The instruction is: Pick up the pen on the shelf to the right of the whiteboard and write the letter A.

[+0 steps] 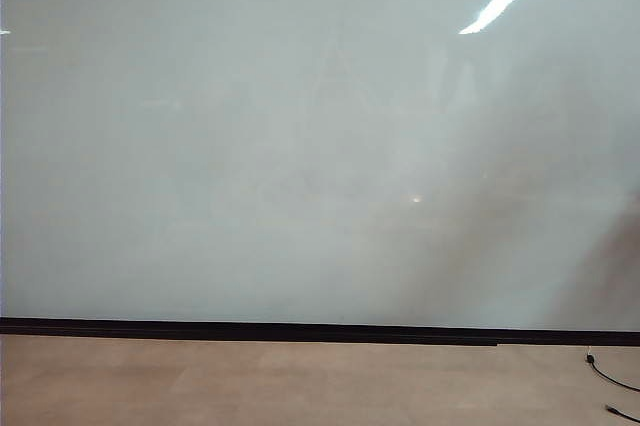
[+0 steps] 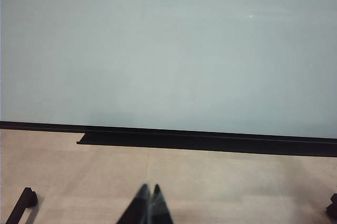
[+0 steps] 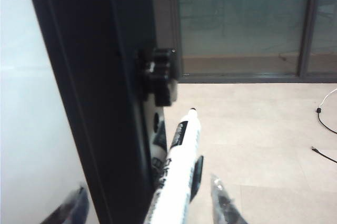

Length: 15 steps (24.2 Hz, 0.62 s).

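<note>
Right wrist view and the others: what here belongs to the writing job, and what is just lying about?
Job:
- slim white-barrelled marker pen, between the right pincer fingers
- large glossy pale whiteboard, no writing visible
- left pincer, shut, idle

Lying about:
- black cables on the tan floor
- black clamp on the board's frame

Left end effector [image 2: 149, 192] shut; right end effector [image 3: 145, 195] parted.

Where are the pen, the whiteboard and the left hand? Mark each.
pen [image 3: 176, 171]: right wrist view, on its white barrel.
whiteboard [image 1: 250, 146]: exterior view, on its bare pale face.
left hand [image 2: 149, 188]: left wrist view, at its fingertips.
</note>
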Each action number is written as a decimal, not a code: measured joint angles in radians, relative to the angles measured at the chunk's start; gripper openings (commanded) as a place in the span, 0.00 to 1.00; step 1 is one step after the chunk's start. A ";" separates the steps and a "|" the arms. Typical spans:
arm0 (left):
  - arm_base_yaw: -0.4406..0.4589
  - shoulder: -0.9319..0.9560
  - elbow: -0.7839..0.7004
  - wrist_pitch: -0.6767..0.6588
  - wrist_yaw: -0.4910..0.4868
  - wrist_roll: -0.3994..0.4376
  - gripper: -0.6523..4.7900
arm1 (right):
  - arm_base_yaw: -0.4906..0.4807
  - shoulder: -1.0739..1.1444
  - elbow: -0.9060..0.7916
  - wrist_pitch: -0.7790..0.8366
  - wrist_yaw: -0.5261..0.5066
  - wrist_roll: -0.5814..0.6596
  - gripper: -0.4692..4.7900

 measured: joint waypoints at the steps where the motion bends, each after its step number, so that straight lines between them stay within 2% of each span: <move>1: 0.000 0.000 0.000 0.000 0.000 0.000 0.11 | 0.000 0.000 0.000 0.000 0.000 0.000 0.65; 8: 0.000 0.000 0.000 0.000 0.000 0.000 0.11 | -0.001 -0.011 0.000 0.000 0.000 0.000 0.64; 12: 0.000 0.000 0.000 0.000 0.000 0.000 0.11 | -0.001 -0.016 0.000 0.001 0.000 0.000 0.56; 15: 0.000 0.000 0.000 0.000 0.000 0.000 0.11 | -0.001 -0.016 0.000 0.001 0.000 0.000 0.57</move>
